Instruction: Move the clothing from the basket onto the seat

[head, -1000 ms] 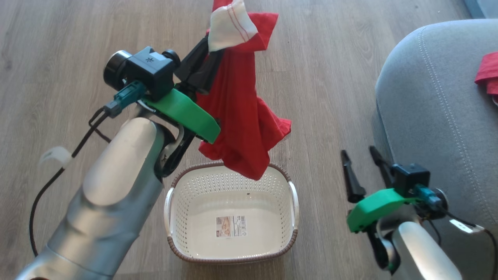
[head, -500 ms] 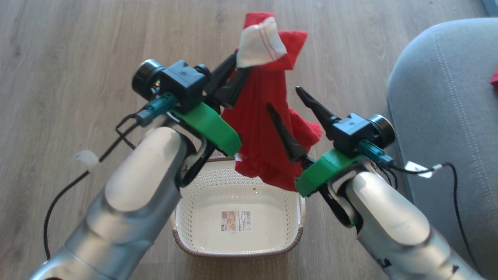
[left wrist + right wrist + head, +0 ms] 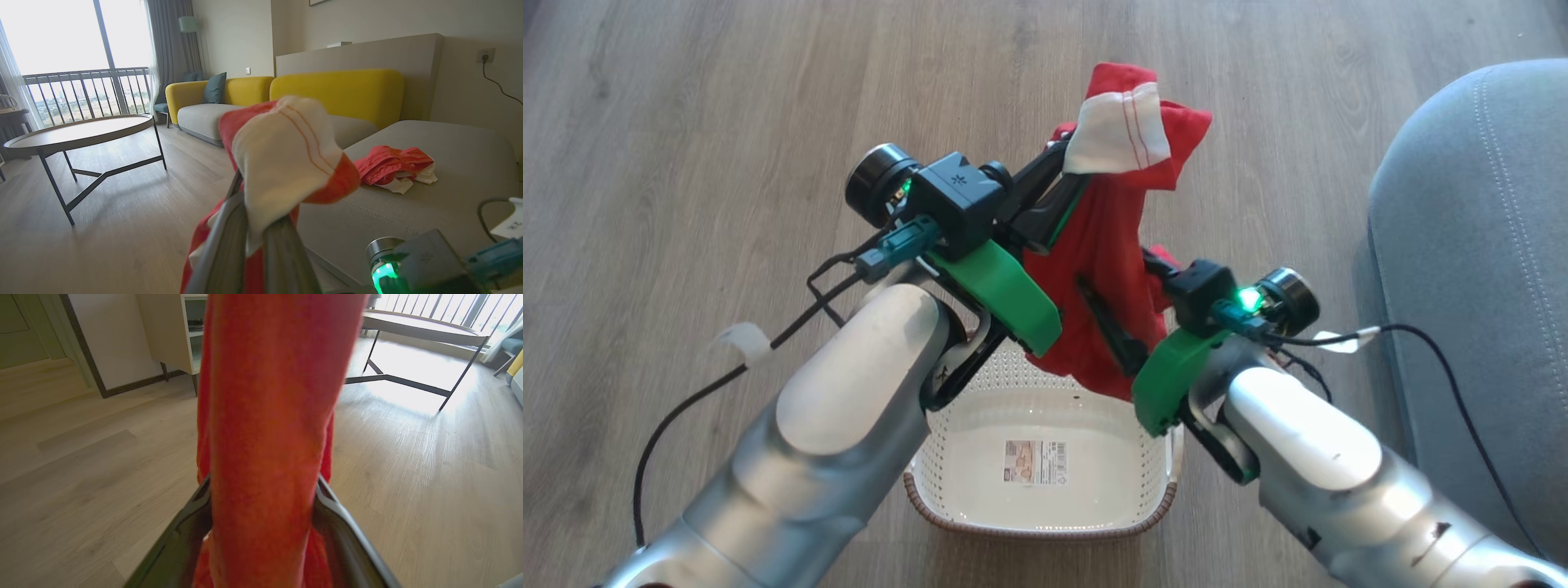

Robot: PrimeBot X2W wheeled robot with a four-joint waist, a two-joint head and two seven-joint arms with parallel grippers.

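A red piece of clothing (image 3: pixel 1098 269) with a cream-white sleeve hangs above the basket (image 3: pixel 964 425), and my left gripper (image 3: pixel 1058 167) is shut on its top. In the left wrist view the sleeve of this clothing (image 3: pixel 286 163) drapes over my fingers (image 3: pixel 229 245). My right gripper (image 3: pixel 1115 269) stands open with one finger on each side of the hanging fabric. The right wrist view has the clothing (image 3: pixel 265 416) between the fingers (image 3: pixel 184 535). The basket holds nothing but a label. The grey seat (image 3: pixel 1462 245) is at the right, with another red garment (image 3: pixel 392 167) lying on it.
Wooden floor (image 3: pixel 686 122) surrounds the basket. A round table on dark legs (image 3: pixel 81 130) and a yellow sofa (image 3: pixel 335 90) stand beyond the seat. A pale cabinet (image 3: pixel 179 330) is in the right wrist view. Black cables (image 3: pixel 686 400) trail from both wrists.
My right arm has risen from beside the seat to the hanging clothing, its fingers now on either side of it. The head view has shifted, and the left gripper still holds the clothing.
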